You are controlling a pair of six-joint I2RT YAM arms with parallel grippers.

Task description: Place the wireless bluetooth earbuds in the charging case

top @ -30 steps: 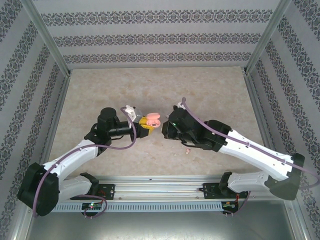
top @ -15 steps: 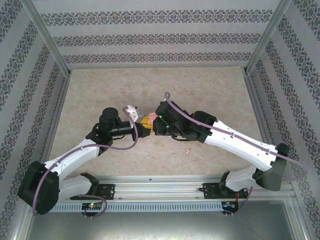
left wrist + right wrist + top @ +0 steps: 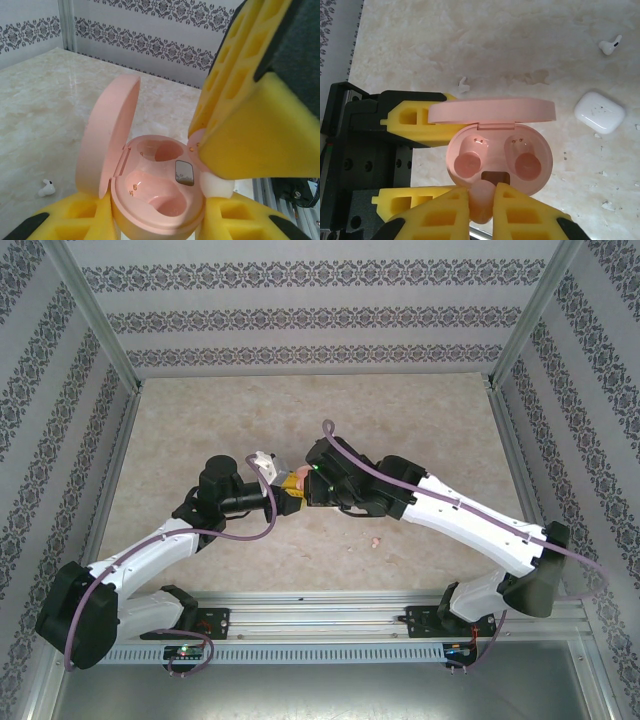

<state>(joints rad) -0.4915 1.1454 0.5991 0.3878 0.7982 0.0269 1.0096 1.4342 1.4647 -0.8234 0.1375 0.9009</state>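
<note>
Bench (image 3: 200, 420): beige marble-look top. Walls are striped damask wallpaper, with aluminium posts at the corners and a slotted rail along the near edge by the arm bases.

Top view: both arms meet mid-bench. Left arm comes in from the left with the forearm pointing right. Right arm stretches diagonally from its base, wrist tipped toward the left one. The loose pink earbud (image 3: 374, 539) lies on the bench just near-side of the right forearm.

Left wrist view: left hand (image 3: 157, 227) is clamped on the pink charging case (image 3: 160, 200), one yellow finger on each side. Lid (image 3: 107, 135) stands up, hinged open, and both wells look hollow. A white earbud (image 3: 46, 187) lies on the bench to the left.

Right wrist view adds the white case (image 3: 600, 112), shut and flat on the bench, well apart from the pink one. There is a white earbud beyond it (image 3: 610, 46) and another beyond the pink lid (image 3: 464, 86).

Right hand (image 3: 481, 192): fingers pinched together on the held pink earbud (image 3: 481, 202), which sits at the front rim of the pink charging case beside the dark square between the wells. Can't tell whether it is touching the rim or just off it.
</note>
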